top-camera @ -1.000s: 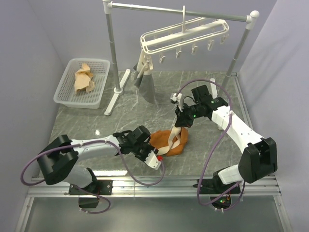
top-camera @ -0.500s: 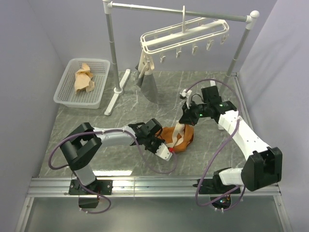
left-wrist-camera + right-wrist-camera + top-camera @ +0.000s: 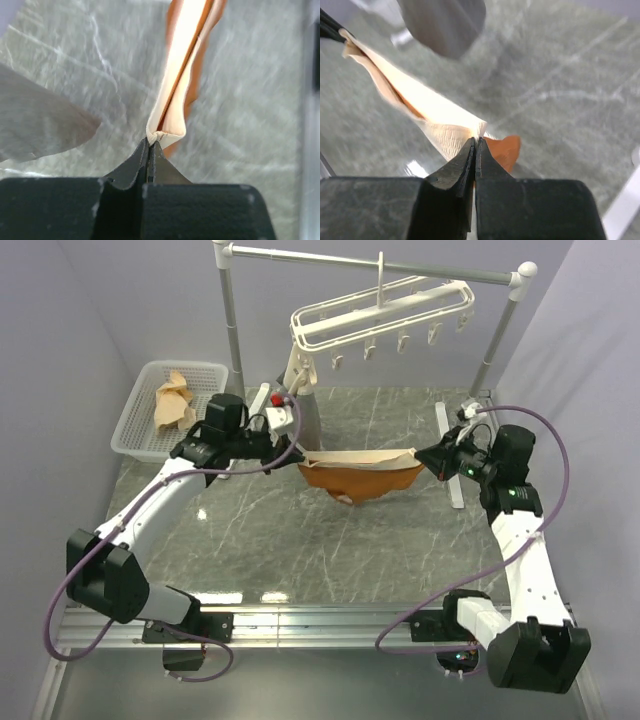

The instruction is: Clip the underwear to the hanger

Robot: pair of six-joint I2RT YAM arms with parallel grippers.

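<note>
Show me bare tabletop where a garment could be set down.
Widest: grey marble table between the stretched rust-orange fabric underwear and the near aluminium mounting rail. Crowded: back left, around the white plastic basket and grey hanging garment.

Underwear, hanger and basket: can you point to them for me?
underwear [image 3: 360, 480], top view, on its orange middle.
hanger [image 3: 384, 322], top view, on its front white bar.
basket [image 3: 160, 451], top view, on its near wall.
</note>
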